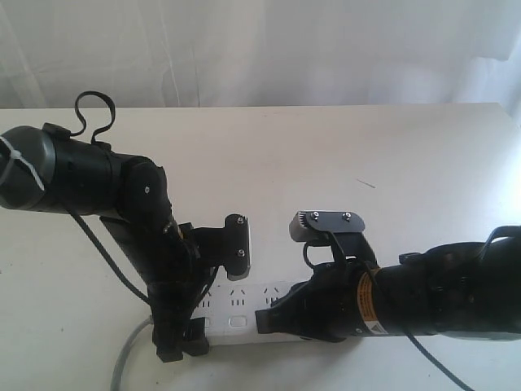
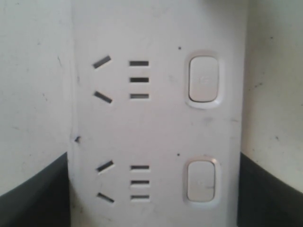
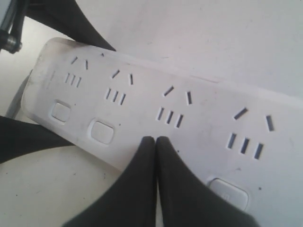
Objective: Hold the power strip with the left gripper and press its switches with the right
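The power strip [image 1: 244, 300] lies flat at the near edge of the table [image 1: 366, 147], its long axis running left to right. Its grey cord [image 1: 126, 358] leaves the left end. The switches [image 3: 102, 131] form a row along the strip's near side, one below each socket group.

At the cord end, the left end effector [image 1: 181, 340] straddles the strip across its width. In the left wrist view its dark fingers [image 2: 33, 198] lie against both long edges, so it appears to be pinching the power strip and steadying it.

The right end effector [image 3: 155, 140] reaches in from the right, and its two tips are pressed together into a single point. That point sits on the near side of the strip in the gap between the second switch and the fourth, counted from the cord end. The third switch would lie just there, but the tips hide it. I cannot tell whether they are pushing it down or only resting on it.

In my judgement the switches not yet covered lie along the strip's long axis to either side of the tip. The right arm is the nearer one, and reaching any of them calls for a short shift left or right along the near edge, not a reach across.
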{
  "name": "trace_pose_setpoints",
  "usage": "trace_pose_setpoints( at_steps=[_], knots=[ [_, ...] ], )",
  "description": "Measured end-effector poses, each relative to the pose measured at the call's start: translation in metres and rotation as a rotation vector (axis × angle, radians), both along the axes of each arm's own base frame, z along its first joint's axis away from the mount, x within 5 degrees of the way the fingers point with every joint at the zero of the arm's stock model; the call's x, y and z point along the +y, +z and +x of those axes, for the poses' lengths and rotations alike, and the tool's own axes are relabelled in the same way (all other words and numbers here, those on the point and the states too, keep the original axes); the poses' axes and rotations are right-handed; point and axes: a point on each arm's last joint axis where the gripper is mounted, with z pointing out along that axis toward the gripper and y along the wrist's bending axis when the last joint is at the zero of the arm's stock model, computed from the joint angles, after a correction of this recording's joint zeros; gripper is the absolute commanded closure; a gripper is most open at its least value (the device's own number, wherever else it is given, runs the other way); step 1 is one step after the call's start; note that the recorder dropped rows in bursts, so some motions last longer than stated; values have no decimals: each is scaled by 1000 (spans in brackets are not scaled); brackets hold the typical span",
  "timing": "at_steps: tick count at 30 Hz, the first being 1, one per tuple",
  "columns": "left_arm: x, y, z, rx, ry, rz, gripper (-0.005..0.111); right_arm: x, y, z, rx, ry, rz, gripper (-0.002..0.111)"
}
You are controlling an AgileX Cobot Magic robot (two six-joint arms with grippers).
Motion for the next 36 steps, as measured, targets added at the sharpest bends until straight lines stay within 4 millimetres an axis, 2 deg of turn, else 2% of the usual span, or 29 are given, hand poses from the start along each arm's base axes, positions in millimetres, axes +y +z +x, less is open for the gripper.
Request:
trace_pose_setpoints(
  at_steps=[11, 30, 36],
  knots=[
    [-1, 0, 0, 0, -1, 1, 107, 0, 0, 0, 5, -2, 3, 108],
    [-1, 0, 0, -1, 0, 2, 107, 4, -8, -6, 134, 20, 7, 108],
    [-1, 0, 0, 0, 19, -3, 107, -3, -20, -8, 143, 8, -101, 108]
  ],
)
